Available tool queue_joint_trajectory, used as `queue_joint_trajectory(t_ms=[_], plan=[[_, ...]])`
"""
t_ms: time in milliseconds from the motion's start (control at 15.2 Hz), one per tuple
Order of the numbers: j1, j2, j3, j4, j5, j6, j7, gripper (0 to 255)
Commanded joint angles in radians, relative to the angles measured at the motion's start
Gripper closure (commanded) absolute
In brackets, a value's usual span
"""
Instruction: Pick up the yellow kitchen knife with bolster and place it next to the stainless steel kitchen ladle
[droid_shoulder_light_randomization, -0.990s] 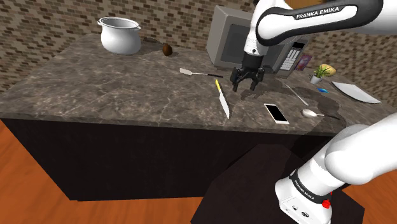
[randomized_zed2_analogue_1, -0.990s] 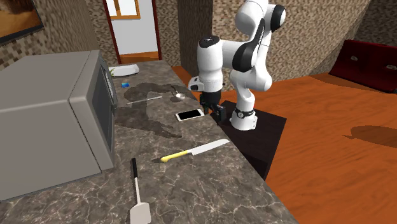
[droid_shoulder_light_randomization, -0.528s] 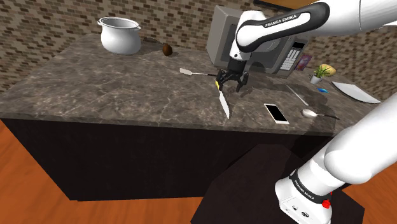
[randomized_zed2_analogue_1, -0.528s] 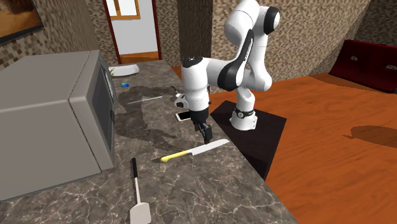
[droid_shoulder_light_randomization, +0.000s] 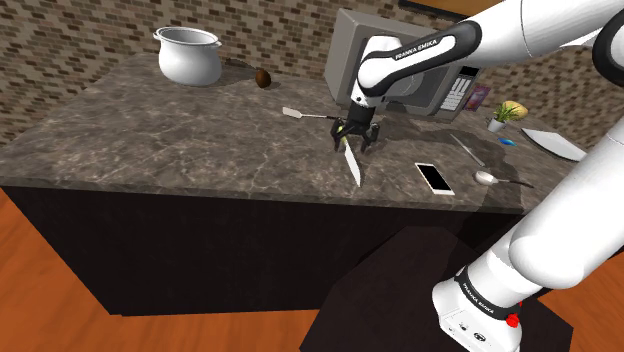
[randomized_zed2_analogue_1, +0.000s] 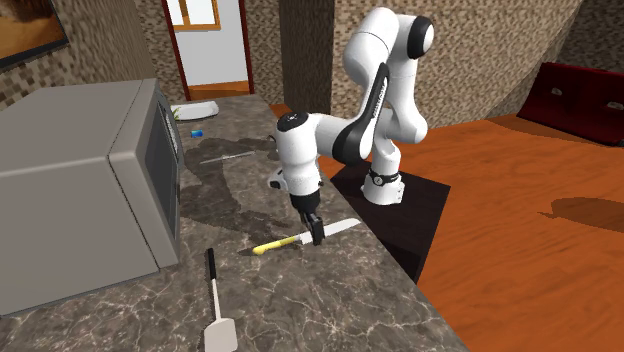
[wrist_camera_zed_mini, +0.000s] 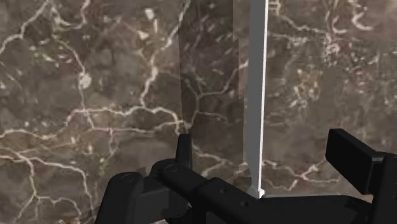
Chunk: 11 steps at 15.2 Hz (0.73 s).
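Note:
The knife (droid_shoulder_light_randomization: 352, 166) lies flat on the dark marble counter (droid_shoulder_light_randomization: 170, 130), its yellow handle pointing toward the microwave and its pale blade toward the counter's front edge. My gripper (droid_shoulder_light_randomization: 352, 137) hangs open just above it, straddling the spot where handle meets blade, and covers part of the handle. In the second exterior view the gripper (randomized_zed2_analogue_1: 316, 233) stands over the knife (randomized_zed2_analogue_1: 336, 228) near the counter edge. In the wrist view the blade (wrist_camera_zed_mini: 256, 95) runs between the two spread fingers (wrist_camera_zed_mini: 350, 159) without touching either. The shiny ladle (droid_shoulder_light_randomization: 492, 179) lies far to the shoulder view's right.
A white phone (droid_shoulder_light_randomization: 434, 178) lies between knife and ladle. A spatula (droid_shoulder_light_randomization: 300, 114) rests behind the knife, in front of the grey microwave (droid_shoulder_light_randomization: 400, 70). A white pot (droid_shoulder_light_randomization: 188, 55) stands at the back left. A plate (droid_shoulder_light_randomization: 560, 143) and a small plant (droid_shoulder_light_randomization: 510, 112) sit at the far right.
The arm has swung from above the phone side across to the knife and come down over it. The fingers stayed apart and the knife has not moved.

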Motion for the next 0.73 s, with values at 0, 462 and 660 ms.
queue_joint_trajectory(t_ms=[0, 462, 660], plan=[[0.000, 0.012, 0.000, -0.015, 0.002, 0.027, -0.002, 0], [0.001, 0.015, 0.001, -0.019, 0.002, 0.035, -0.002, 0], [0.001, 0.015, 0.001, -0.019, 0.002, 0.035, -0.002, 255]])
